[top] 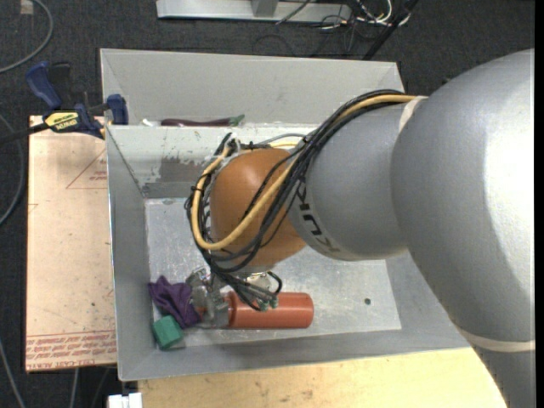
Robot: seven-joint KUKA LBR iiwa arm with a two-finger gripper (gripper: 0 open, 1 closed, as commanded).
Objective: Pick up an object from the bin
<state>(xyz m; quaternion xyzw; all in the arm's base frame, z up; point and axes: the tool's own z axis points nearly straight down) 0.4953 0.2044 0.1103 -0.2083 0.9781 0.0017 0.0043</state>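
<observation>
Red-orange cylinder (276, 311), seen in the camera view, lay on its side along the near wall of the grey bin (126, 228), its long axis running left to right across the floor. The gripper (206, 303) stood low in the bin's near-left corner, right at the cylinder's left end and touching it or very nearly so. The arm's orange cover (246, 206) and its looped cables (228, 236) hung over the claw, so I could not tell whether it was open or closed, nor whether it had anything in its hold.

Just left of the gripper sat a crumpled purple soft thing (170, 294), and beside that, nearer the corner, a small green block (167, 333). The three lay close together, with bare metal over the rest of the visible floor.

By its look the cylinder was a stiff, smooth-walled thing, probably plastic and likely light. I judged that it would not give under pressure, but that its round skin could slip or roll away from a pinch set off-centre. The better hold seemed to be across its width, near the middle of its length, with the jaws square to the axis. A hold at the very end risked tipping it as it rose. The wall close behind left little room on that side, and the purple thing was near enough to be caught up with it.
</observation>
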